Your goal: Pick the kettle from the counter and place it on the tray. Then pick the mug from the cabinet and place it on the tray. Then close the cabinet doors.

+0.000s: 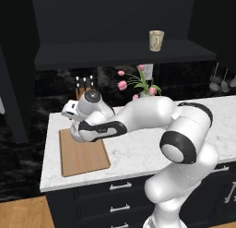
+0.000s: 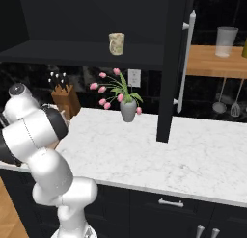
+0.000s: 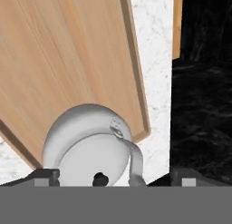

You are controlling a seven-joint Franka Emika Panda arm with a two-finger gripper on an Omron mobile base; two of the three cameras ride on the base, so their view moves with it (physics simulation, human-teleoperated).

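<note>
The tray [image 1: 83, 153] lies flat at the left end of the counter [image 1: 138, 148], and in the hand view the kettle [image 3: 88, 143] sits on the tray [image 3: 68, 51] near one corner, upright, its lid knob and arched handle facing the camera. The gripper [image 3: 111, 175] hangs right above the kettle with its jaws spread wide, one dark tip to either side of the kettle and clear of its body, so nothing is grasped. In the left base view the arm's forearm and hand reach over the tray's far end and hide the kettle. The mug [image 1: 156, 40] stands alone on the dark shelf of the cabinet [image 1: 115, 54], upright, toward the shelf's right part; the right base view shows the mug [image 2: 116, 43] too. One door [image 2: 173, 63] stands swung open, edge on, its bar handle [image 2: 185, 63] facing right. On the counter against the back wall stand a grey vase [image 2: 128, 110] holding pink tulips and a wooden knife block [image 2: 66, 101] with knives in it. The counter is white marble over dark drawers [image 1: 117, 199] with silver handles. The wall behind is black stone with an outlet; utensils hang at the right, and a glass [image 2: 225, 41] stands on a wooden shelf there.
</note>
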